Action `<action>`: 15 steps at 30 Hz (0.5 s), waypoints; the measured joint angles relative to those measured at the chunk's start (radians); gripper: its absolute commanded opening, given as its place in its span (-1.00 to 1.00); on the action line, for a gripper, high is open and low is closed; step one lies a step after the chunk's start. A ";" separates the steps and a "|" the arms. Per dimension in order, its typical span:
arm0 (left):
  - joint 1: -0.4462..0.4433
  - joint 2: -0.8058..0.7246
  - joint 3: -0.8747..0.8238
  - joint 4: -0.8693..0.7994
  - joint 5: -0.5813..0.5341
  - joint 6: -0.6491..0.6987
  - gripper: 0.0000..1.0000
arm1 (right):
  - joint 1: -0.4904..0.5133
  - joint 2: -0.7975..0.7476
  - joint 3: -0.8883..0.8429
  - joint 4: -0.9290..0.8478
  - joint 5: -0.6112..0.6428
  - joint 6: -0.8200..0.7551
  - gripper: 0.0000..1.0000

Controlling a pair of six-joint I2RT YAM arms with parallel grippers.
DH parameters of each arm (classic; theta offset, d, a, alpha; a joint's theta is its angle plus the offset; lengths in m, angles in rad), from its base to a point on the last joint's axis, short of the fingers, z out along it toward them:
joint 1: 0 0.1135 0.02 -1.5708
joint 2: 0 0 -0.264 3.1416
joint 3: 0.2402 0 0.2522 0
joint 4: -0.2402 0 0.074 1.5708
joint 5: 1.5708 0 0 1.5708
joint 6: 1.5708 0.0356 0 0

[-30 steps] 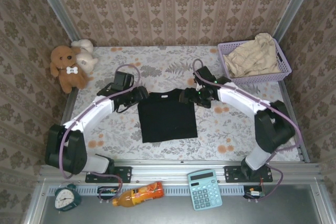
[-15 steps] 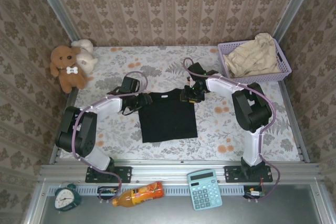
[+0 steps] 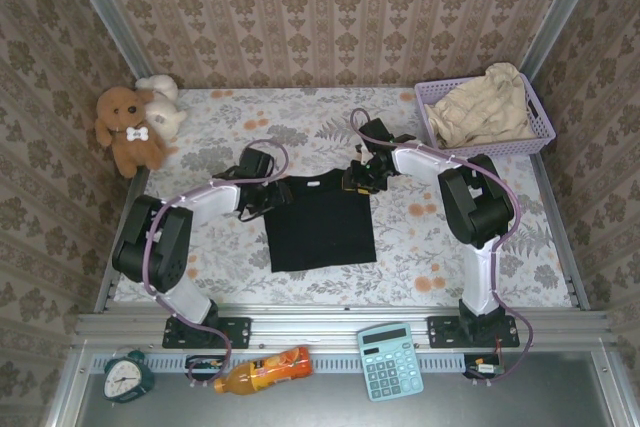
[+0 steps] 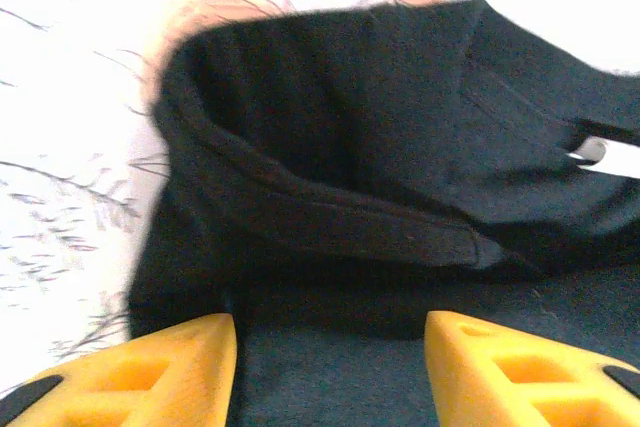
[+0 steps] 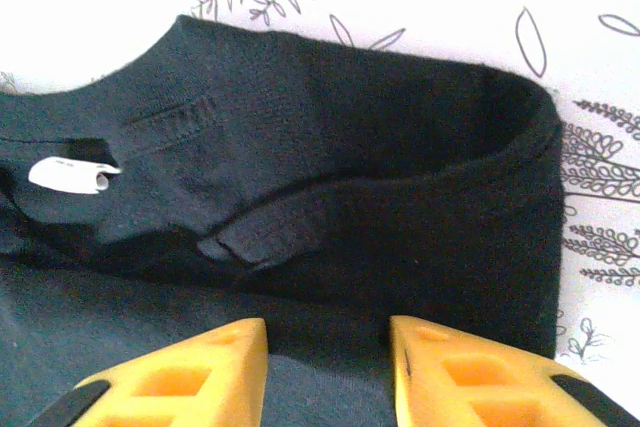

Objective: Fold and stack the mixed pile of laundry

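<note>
The black garment (image 3: 320, 222) lies flat as a folded rectangle in the middle of the floral table, neck end away from the arms. My left gripper (image 3: 272, 194) is at its upper left corner and my right gripper (image 3: 358, 179) at its upper right corner. In the left wrist view the yellow fingers (image 4: 190, 362) of the left gripper (image 4: 330, 357) stand wide apart over black cloth (image 4: 380, 147) with a folded-in sleeve. The right gripper (image 5: 327, 357) is open more narrowly over the cloth (image 5: 330, 147) near the collar label (image 5: 70, 175). The beige garment (image 3: 485, 107) is bunched in the basket.
The lavender basket (image 3: 540, 132) stands at the back right corner. A brown plush (image 3: 130, 127) and a cream plush (image 3: 165, 107) sit at the back left. A calculator (image 3: 390, 360), an orange bottle (image 3: 262, 369) and a small clock (image 3: 127, 377) lie on the front shelf.
Both arms have swung their elbows inward. The left gripper has come down at the garment's left shoulder; the right gripper has shifted slightly back at the right shoulder. The garment has kept its place.
</note>
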 measured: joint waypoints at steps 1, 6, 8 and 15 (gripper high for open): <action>-0.001 -0.009 0.002 -0.011 -0.018 0.000 0.08 | 0.000 0.000 0.000 0.002 -0.002 0.005 -0.29; -0.001 -0.024 0.006 -0.013 -0.047 0.000 0.02 | 0.000 0.013 0.008 0.011 -0.017 0.014 -0.34; -0.002 -0.015 0.006 -0.001 -0.040 0.000 -0.02 | 0.000 0.019 0.010 0.020 -0.018 0.016 -0.38; -0.016 0.037 0.006 0.031 -0.024 -0.001 -0.12 | 0.000 0.022 0.010 0.021 -0.021 0.028 -0.56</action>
